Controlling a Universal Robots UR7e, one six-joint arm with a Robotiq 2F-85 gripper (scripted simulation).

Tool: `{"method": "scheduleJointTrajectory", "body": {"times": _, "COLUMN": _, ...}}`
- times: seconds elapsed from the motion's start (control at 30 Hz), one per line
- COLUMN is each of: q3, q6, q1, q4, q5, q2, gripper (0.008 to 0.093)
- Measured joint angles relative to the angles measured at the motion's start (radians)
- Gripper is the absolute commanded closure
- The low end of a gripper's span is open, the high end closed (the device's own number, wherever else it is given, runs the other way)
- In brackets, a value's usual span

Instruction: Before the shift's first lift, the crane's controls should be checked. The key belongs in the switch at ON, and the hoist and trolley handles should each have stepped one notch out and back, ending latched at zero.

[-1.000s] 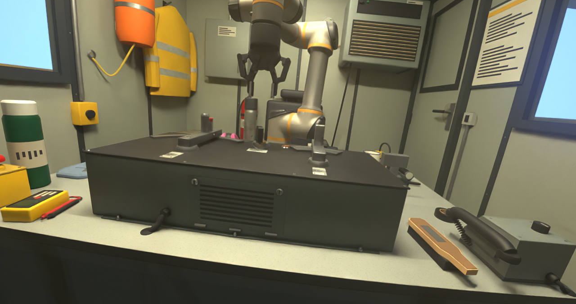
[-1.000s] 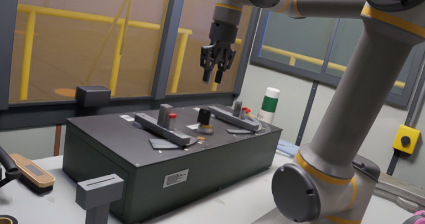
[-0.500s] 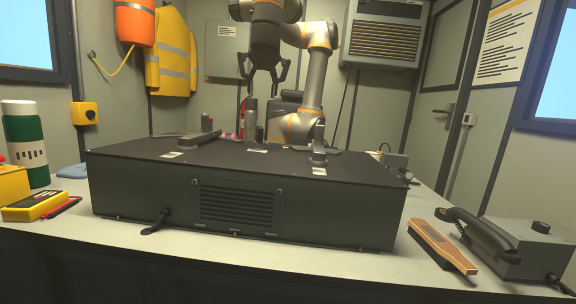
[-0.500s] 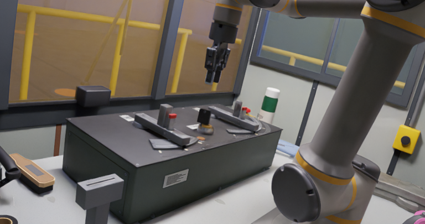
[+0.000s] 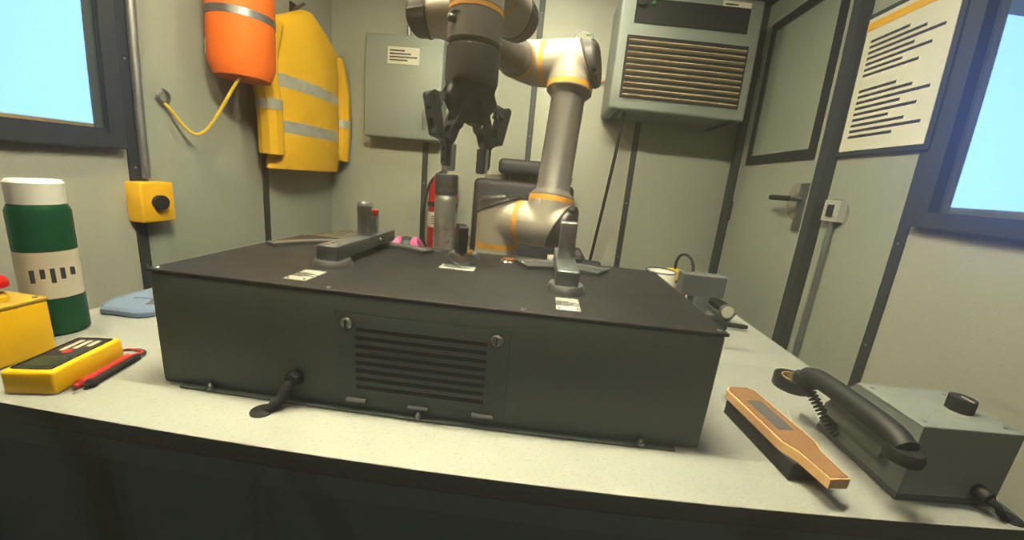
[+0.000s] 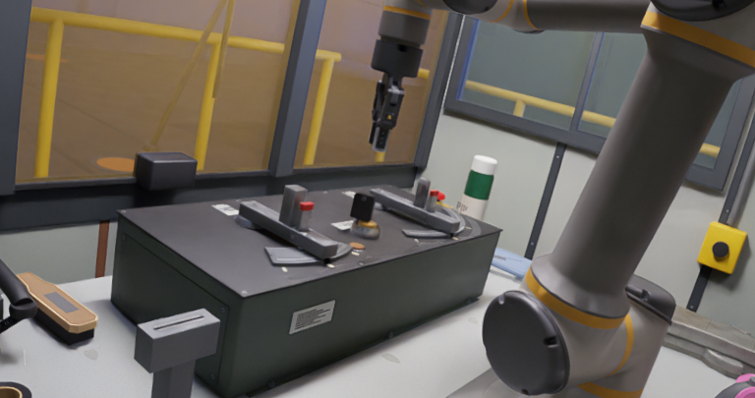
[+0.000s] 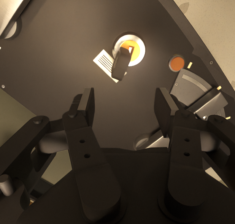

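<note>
The black key (image 7: 121,62) (image 6: 362,207) (image 5: 462,238) stands in the brass-ringed switch (image 6: 365,229) at the middle of the dark control console. One grey lever handle with a red button (image 6: 293,207) (image 5: 567,254) rises from its slotted rail on one side of the switch, and a second one (image 6: 423,194) (image 5: 366,218) rises on the other side. A small orange lamp (image 7: 177,63) sits on the deck beside the switch. My gripper (image 5: 465,159) (image 6: 381,141) (image 7: 124,103) hangs well above the key, open and empty.
A green and white flask (image 5: 44,250) stands at one end of the desk beside a yellow meter (image 5: 61,364). A wooden-backed brush (image 5: 785,435) and a grey telephone set (image 5: 906,431) lie at the other end. A grey slotted stand (image 6: 176,338) stands near the console's corner.
</note>
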Motion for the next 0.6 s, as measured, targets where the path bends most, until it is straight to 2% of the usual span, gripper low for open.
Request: {"method": "scheduleJointTrajectory", "body": {"times": 0.6, "q3": 0.000, "q6": -0.533, "q1": 0.000, "q4": 0.000, "q5": 0.000, "q2": 0.000, "gripper": 0.0434}}
